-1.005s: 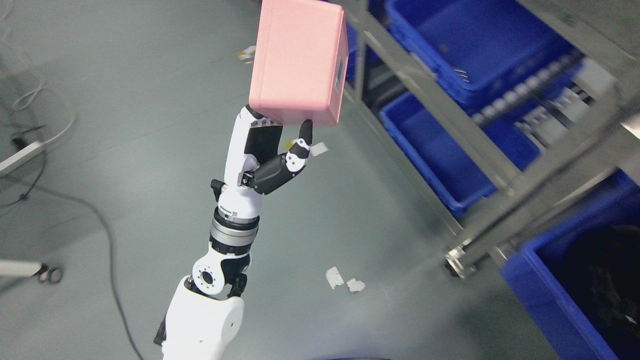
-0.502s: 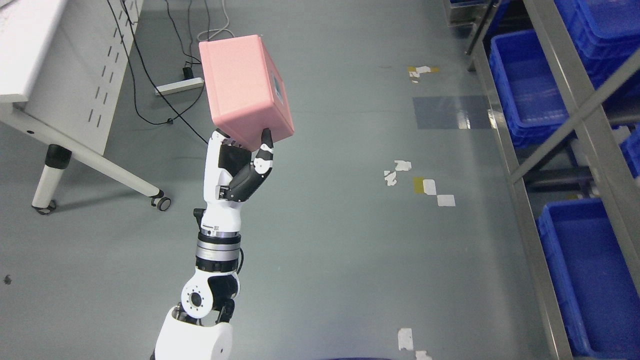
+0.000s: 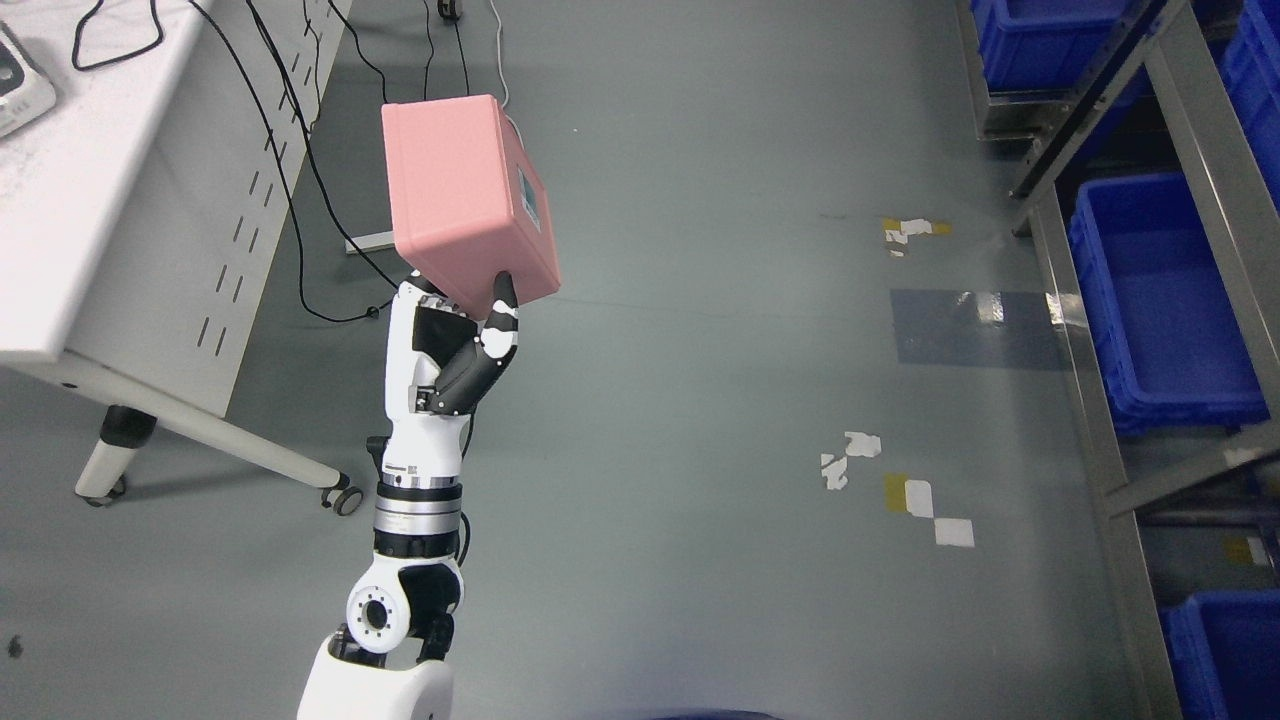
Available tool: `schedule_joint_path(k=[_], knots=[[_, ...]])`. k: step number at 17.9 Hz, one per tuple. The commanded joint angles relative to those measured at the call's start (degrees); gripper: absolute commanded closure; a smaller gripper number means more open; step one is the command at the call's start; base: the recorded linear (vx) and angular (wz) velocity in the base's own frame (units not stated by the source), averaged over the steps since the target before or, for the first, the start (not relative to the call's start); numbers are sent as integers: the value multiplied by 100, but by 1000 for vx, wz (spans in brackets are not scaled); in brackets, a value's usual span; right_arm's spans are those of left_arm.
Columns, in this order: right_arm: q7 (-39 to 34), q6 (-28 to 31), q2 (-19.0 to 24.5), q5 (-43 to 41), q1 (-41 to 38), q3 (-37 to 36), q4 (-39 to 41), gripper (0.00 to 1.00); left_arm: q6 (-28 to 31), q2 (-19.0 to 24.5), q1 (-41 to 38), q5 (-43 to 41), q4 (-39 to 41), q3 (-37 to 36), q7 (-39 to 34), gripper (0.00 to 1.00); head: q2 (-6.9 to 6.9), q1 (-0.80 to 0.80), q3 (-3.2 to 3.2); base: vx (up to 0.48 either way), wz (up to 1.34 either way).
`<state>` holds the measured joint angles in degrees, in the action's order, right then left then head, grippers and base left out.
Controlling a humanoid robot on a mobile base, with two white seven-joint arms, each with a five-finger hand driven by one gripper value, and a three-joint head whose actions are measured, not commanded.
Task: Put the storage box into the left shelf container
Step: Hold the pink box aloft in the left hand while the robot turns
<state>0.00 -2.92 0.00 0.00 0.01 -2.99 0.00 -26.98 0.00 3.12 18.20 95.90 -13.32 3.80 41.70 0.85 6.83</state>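
A pink storage box (image 3: 462,195) with a small label on its right face is held up in the air over the grey floor, left of the picture's middle. My left hand (image 3: 455,325) grips its lower edge from below, thumb pressed on the lower face and the other fingers hidden behind the box. The white left arm rises from the bottom edge. A metal shelf (image 3: 1100,420) runs down the right side and holds a blue container (image 3: 1160,300), far from the box. No right arm shows.
A white table (image 3: 90,200) on castors stands at the left with black cables hanging off it and a power strip on the floor behind the box. Tape scraps (image 3: 905,490) mark the floor. More blue bins sit at the top right and bottom right.
The whole view has swung and shifted, so the shelf now lies further right and the white table has come into view on the left. The hand keeps its hold on the box.
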Motion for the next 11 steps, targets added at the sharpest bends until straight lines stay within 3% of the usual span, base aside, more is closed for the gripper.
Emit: schedule_joint_path(k=[1, 11], knots=[[17, 2, -100, -123, 17, 0, 100, 0, -61, 100, -223, 122, -2, 67, 51, 96, 0, 0, 0, 473, 89], [17, 11, -100, -123, 17, 0, 100, 0, -219, 100, -364, 122, -10, 40, 359, 96, 0, 0, 0, 476, 106]])
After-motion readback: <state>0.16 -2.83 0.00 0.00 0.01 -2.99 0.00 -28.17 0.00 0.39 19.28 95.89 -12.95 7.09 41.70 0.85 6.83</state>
